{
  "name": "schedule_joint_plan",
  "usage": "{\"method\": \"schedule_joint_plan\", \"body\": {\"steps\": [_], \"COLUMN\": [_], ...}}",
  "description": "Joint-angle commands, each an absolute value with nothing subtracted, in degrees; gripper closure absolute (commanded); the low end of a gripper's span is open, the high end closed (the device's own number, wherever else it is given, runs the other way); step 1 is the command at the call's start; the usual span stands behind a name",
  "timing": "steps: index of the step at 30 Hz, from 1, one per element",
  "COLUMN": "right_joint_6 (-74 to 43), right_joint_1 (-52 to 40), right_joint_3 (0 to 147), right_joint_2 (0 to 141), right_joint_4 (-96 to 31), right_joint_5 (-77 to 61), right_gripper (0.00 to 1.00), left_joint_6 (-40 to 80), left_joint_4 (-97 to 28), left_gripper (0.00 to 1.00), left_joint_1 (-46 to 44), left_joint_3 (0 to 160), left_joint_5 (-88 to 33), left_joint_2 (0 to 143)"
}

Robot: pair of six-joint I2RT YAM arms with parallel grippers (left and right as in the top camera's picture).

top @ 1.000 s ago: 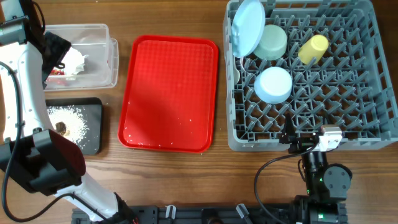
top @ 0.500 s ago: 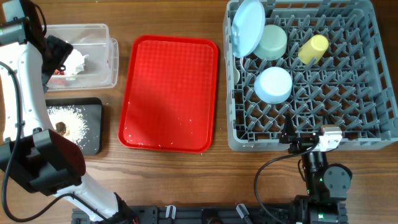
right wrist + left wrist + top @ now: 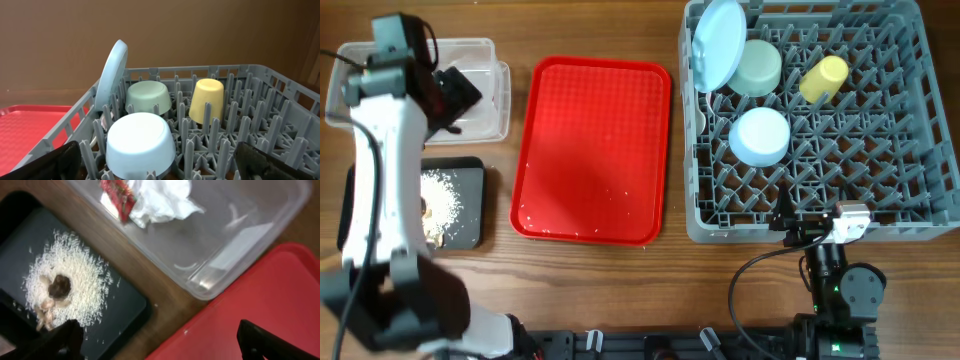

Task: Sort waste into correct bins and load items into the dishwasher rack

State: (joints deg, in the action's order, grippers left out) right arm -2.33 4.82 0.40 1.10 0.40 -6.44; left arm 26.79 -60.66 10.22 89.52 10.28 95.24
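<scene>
Overhead top-down; right wrist low, near rack [image 3: 215,142] (shared).

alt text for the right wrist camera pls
A grey dishwasher rack holds a pale blue plate standing on edge, with a pale green bowl, a yellow cup and a pale blue bowl upside down. A red tray shows at the left; the open right gripper frames the bottom corners.

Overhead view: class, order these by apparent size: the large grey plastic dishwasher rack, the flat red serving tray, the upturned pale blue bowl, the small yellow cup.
Largest to smallest:
1. grey plastic dishwasher rack
2. flat red serving tray
3. pale blue bowl
4. small yellow cup
</scene>
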Motion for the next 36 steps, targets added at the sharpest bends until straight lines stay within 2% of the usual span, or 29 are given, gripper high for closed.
{"method": "schedule_joint_plan", "body": {"steps": [1, 7, 12, 15, 24, 36], "right_joint_6": [-3.14, -3.14, -3.14, -3.14, -3.14, -3.14], "right_joint_1": [5.10, 5.10, 5.10, 5.10, 5.10, 5.10], "right_joint_3": [0.30, 0.30, 0.30, 0.30, 0.30, 0.30], "right_joint_2": [0.27, 0.27, 0.27, 0.27, 0.27, 0.27], "right_joint_4": [0.51, 0.51, 0.51, 0.51, 0.51, 0.51], "right_joint_5": [-7.16, -7.16, -7.14, -7.16, -7.16, -7.14], "right_gripper": [0.00, 0.00, 0.00, 0.00, 0.00, 0.00], "left_joint_6": [21.15, 20.60, 13.39, 11.94, 12.67, 12.67], "left_joint_4": [-57.10, -47.40, -33.65, -28.84, -25.69, -7.42], "left_gripper": [0.00, 0.00, 0.00, 0.00, 0.00, 0.00], "left_joint_1": [9.15, 8.47, 8.47, 8.47, 8.47, 8.45], "left_joint_3": [81.06, 64.82, 47.40, 39.16, 25.08, 6.76], "left_joint_5": [9.87, 7.14, -0.80, -1.67, -2.59, -4.95], "left_joint_2": [85.32, 70.87, 56.18, 48.14, 27.24, 10.33]}}
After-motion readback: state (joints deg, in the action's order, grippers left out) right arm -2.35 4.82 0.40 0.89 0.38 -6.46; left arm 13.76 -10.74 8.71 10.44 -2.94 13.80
